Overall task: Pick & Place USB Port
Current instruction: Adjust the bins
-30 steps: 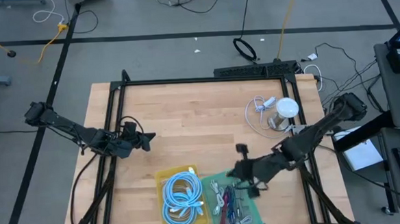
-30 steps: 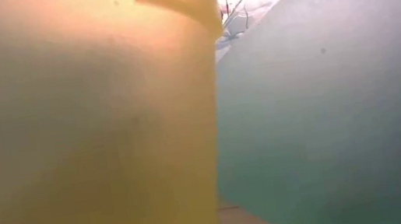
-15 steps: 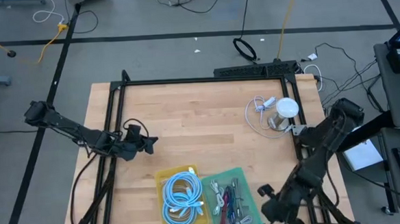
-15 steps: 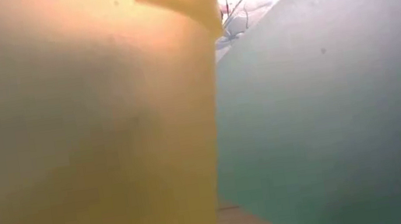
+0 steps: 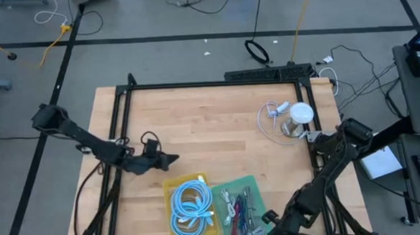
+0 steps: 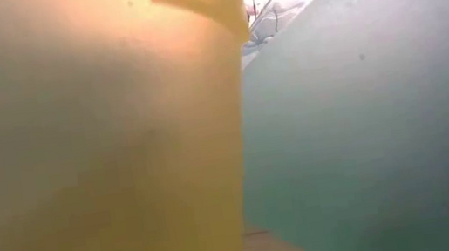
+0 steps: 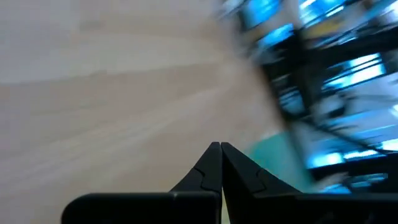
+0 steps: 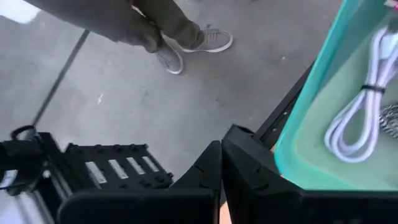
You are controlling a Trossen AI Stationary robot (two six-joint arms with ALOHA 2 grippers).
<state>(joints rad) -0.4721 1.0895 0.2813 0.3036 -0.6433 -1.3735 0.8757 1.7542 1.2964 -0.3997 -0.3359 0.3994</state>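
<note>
Since a second ago the right arm has swung off the green bin and down past the desk's near edge, and the left arm has stretched further toward the bins.

Largest is the wooden desk point(image 5: 210, 125), framed by black rails. On its near edge sit two bins side by side: a yellow bin point(image 5: 170, 209) holding coiled light-blue cables point(image 5: 191, 205), and just right of it a green bin point(image 5: 251, 184) holding a jumble of white, red and dark USB cables point(image 5: 238, 211). In the low view the two bins' walls fill nearly everything.

The left gripper point(image 5: 170, 160) hovers over bare wood just beyond the yellow bin, fingers pressed together and empty, as its wrist view confirms point(image 7: 221, 148).

The right gripper point(image 5: 267, 217) sits at the green bin's near right corner, at the desk's edge, its fingers together on nothing point(image 8: 221, 147); its wrist view looks past the bin's rim to the floor, where a person's shoes point(image 8: 193, 46) stand.

At the far right of the desk a small white-topped device point(image 5: 298, 118) lies with a loose white cable point(image 5: 271, 114) beside it.
</note>
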